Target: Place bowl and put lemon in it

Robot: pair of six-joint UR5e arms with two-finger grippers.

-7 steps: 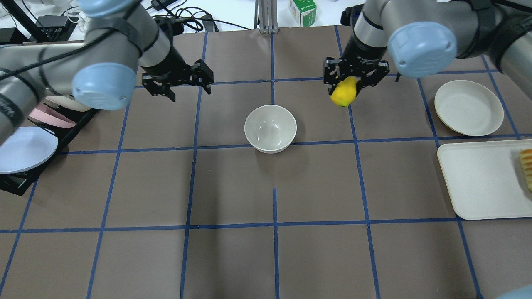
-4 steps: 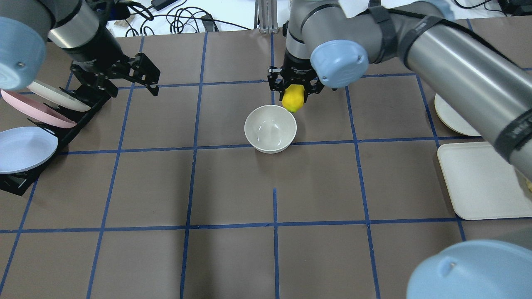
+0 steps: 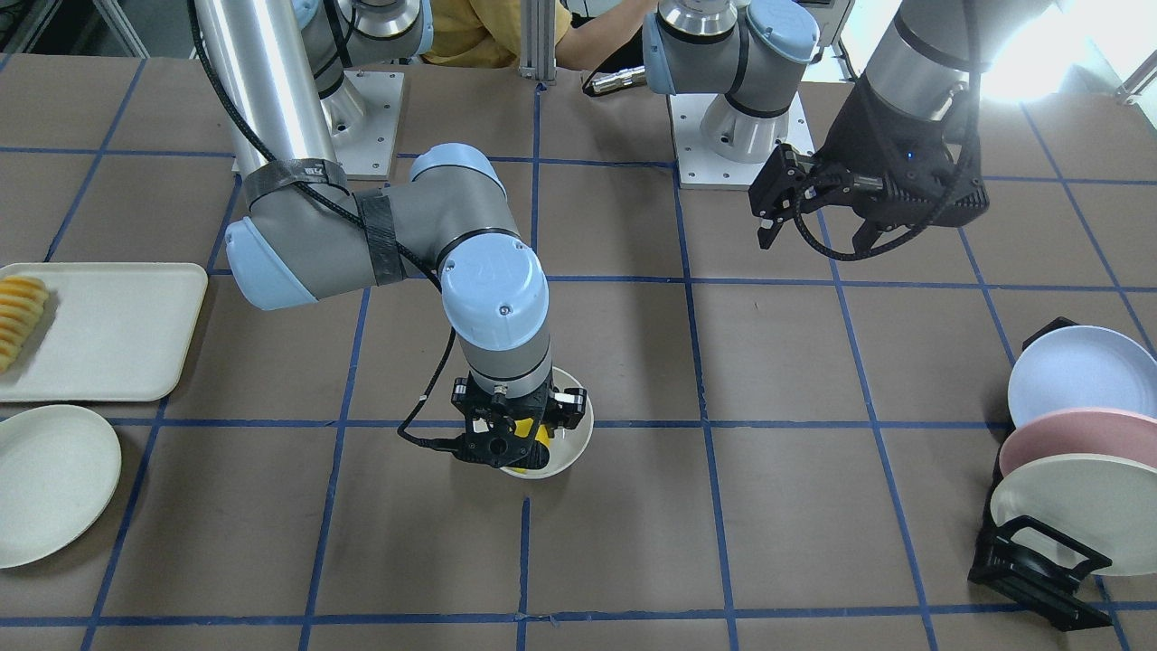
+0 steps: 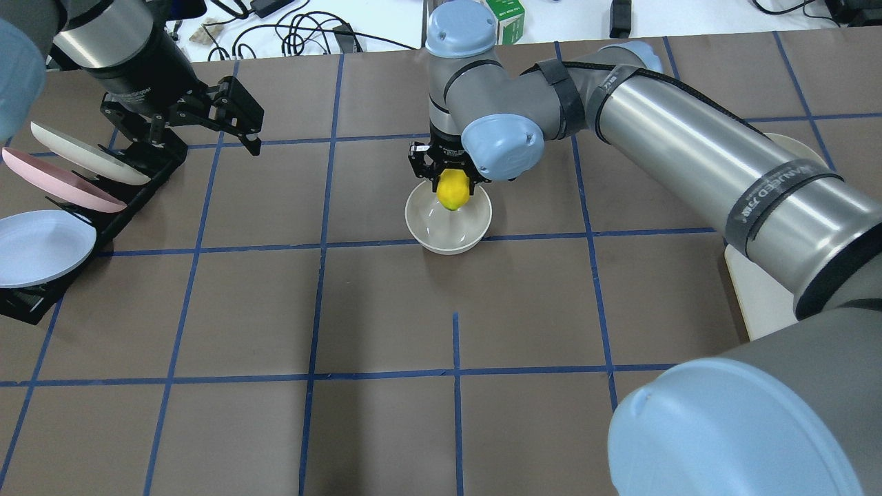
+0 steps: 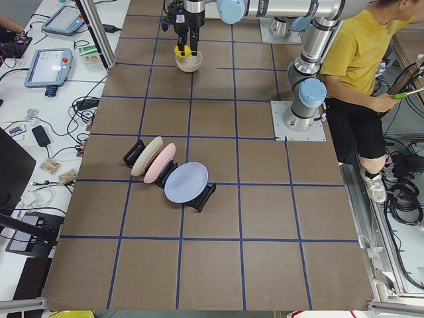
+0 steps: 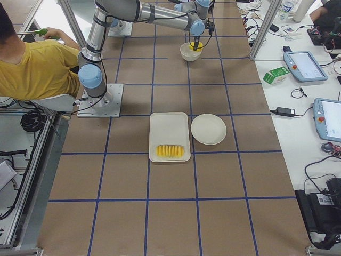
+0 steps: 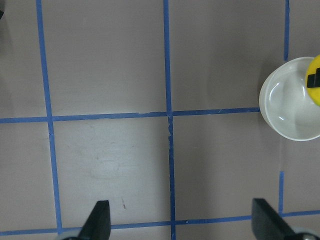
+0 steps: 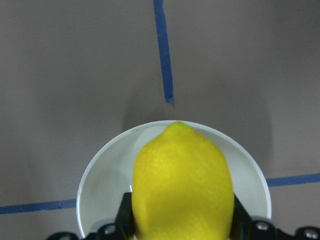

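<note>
Robotics lab: blue-taped grid table (image 4: pixel 241 310), teach pendants (image 6: pixel 301 65), loose cables (image 4: pixel 303 31), operator (image 5: pixel 361 59) seated alongside

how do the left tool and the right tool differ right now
1. The left tool is open and empty; the right tool is shut on the lemon.
2. The right tool hangs just over the bowl at mid-table; the left tool is off to the side, near the plate rack.
3. The right tool sits low; the left tool is well above the table.
Both are black, two-fingered tools.

brown table (image 4: pixel 207 310), blue tape grid (image 4: pixel 455 344); white side bench (image 5: pixel 66 99), tablet (image 5: pixel 48 66).
</note>
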